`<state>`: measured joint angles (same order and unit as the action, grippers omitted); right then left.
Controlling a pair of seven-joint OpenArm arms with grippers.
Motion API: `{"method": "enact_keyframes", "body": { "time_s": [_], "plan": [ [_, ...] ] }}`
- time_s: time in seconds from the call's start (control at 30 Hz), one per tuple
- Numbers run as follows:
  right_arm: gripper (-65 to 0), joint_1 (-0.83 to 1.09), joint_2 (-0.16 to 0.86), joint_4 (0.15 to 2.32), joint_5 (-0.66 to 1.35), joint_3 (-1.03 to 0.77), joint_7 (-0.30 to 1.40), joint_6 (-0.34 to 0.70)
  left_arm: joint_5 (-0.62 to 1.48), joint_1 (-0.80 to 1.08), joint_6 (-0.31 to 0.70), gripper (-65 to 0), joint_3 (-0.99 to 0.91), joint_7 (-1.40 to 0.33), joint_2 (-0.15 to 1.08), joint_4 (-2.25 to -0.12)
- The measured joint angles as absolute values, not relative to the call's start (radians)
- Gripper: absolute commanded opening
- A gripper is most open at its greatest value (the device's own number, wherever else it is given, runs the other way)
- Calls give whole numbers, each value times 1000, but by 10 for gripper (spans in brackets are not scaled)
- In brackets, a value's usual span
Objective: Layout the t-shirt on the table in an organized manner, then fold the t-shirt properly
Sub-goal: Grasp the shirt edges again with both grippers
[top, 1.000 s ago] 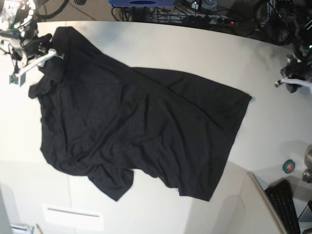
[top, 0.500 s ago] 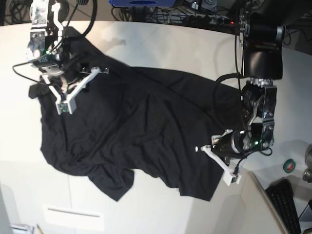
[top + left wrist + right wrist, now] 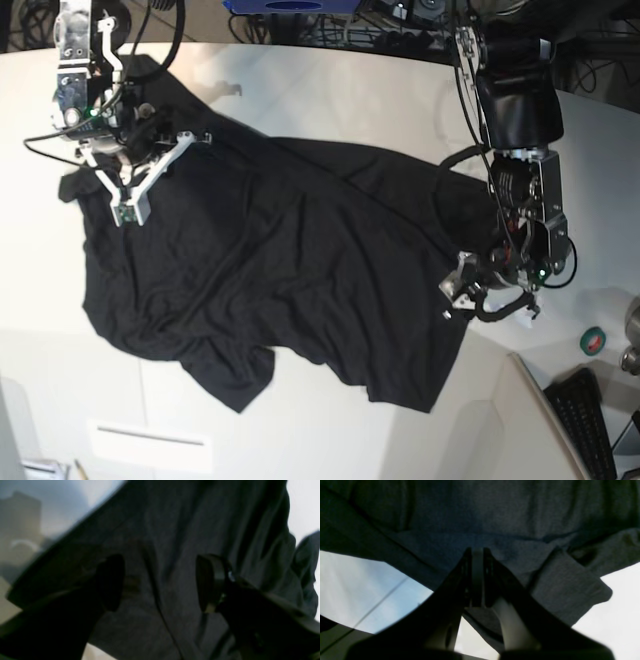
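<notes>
The wide, smooth off-white table [image 3: 330, 90] is mostly covered by the large black short-sleeved cloth t-shirt [image 3: 270, 270], which is spread diagonally across it but is far from tidy. Wrinkles are seen all over the body, one lower corner is bunched and turned under near the front edge, and the sleeve area at the upper left of the base view is crumpled. No coloured print is visible, so the plain side is probably up, though that can't be confirmed. So the layout stage is only partly done, and no fold has been made yet; squaring up the garment, flattening the sleeves and all the folding are judged to be left.

The left gripper [image 3: 488, 290] is placed over the hem side of the shirt, on the right of the base view. In its wrist view the two dark fingers [image 3: 210, 580] are seen spread apart with fabric lying between and beneath them, nothing pinched.

The right gripper [image 3: 477, 575] is at the sleeve and shoulder end, on the left of the base view. Its jaws are pressed together, and in the wrist view a bit of dark cloth seems to be caught at the tips, but whether it's really clamped or just resting on the fabric can't be told for sure.

A small green tape roll [image 3: 593, 341] sits off the shirt, near the table's right edge.
</notes>
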<state>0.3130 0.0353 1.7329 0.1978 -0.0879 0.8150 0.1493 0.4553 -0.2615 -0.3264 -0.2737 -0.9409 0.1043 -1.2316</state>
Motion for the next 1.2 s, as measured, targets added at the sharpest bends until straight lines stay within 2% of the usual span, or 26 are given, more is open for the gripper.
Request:
{"method": "enact_keyframes", "body": {
  "time_s": [0.1,0.2,0.5,0.7,0.73,0.77,0.83,1.0,1.2],
  "plan": [
    [-650,311,33,1733,198,-88,815,149,450,-271,-333,-377,-276,-936,109,-1157],
    [-650,311,33,1733,198,-88,815,150,450,-275,-333,-434,-273,-950,103,-1100],
    [-650,311,33,1733,201,-88,815,149,345,-330,-333,-441,-191,-894,83,-1012],
    [-650,311,33,1733,201,-88,815,150,354,-329,-330,-453,-191,-889,84,-982],
    [-650,311,33,1733,201,-88,815,150,351,-329,-331,-461,-192,-890,86,-981],
    [-650,311,33,1733,201,-88,815,150,351,-329,-331,-497,-194,-890,86,-981],
    [-650,311,33,1733,201,-88,815,150,352,-329,-330,-638,-194,-890,85,-981],
    [-650,311,33,1733,201,-88,815,150,356,-318,-331,-650,-204,-895,82,-1012],
    [-650,307,35,1733,200,-83,822,150,352,-179,-333,-650,-349,-996,80,-1301]
  ]
}}
